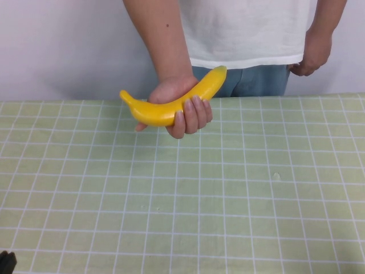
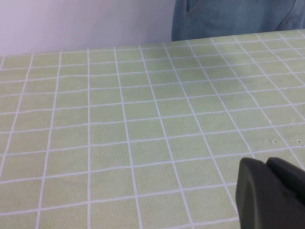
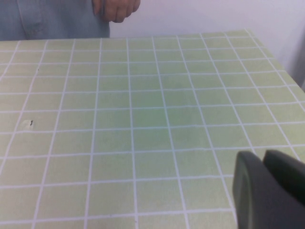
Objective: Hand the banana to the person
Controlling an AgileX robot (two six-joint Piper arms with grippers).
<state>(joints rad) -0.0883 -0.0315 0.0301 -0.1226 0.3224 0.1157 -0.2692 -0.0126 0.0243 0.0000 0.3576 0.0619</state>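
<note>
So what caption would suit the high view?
Person holds the banana above the checked table; both grippers parked near.

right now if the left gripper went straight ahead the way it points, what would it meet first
Probably just the table: the left gripper points across bare checked cloth toward the person at the far edge. Depth is unclear.

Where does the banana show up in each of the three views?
High view: the banana is upper centre, held in the person's hand above the table's far edge.
Left wrist view: not in it; left gripper low over the table.
Right wrist view: not in it; right gripper likewise.
Shared landmark: the green checked tablecloth.
</note>
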